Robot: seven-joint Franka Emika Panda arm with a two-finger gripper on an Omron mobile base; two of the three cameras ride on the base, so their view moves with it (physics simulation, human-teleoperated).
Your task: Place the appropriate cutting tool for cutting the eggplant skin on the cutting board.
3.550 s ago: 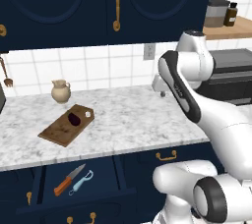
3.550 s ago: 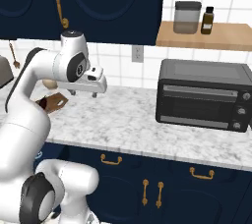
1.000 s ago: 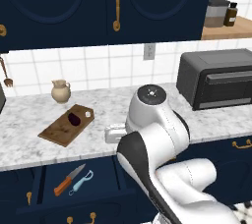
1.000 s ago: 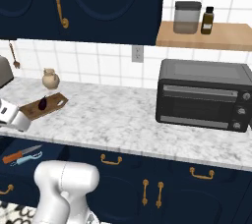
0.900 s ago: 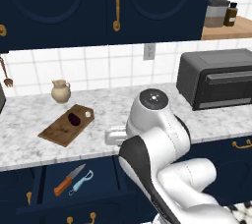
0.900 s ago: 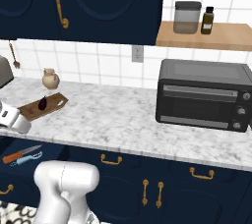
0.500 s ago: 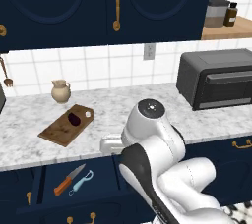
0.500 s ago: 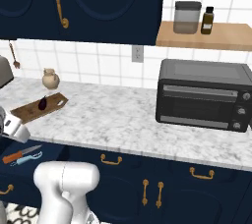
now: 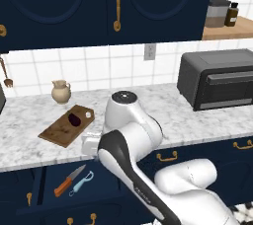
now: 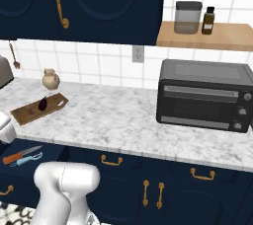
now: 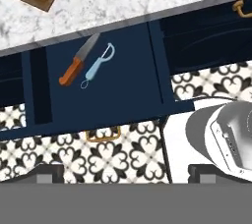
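You are looking at a marble surface (image 9: 197,120) carrying the cutting board (image 9: 64,128) near its front left edge, with the eggplant (image 9: 74,119) lying on the board's back part. Below that edge, an open drawer (image 11: 106,78) is holding the orange-handled knife (image 11: 78,60) and, just beside it, the light-blue peeler (image 11: 97,64). Your end effector (image 11: 125,171) is hanging open and empty above the drawer.

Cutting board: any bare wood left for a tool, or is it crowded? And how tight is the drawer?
The cutting board is mostly bare: the eggplant takes only the end nearest the jug, so the whole near half is free. The open drawer is tighter on one side, where the peeler lies right beside the knife; the floor beyond the peeler is bare.
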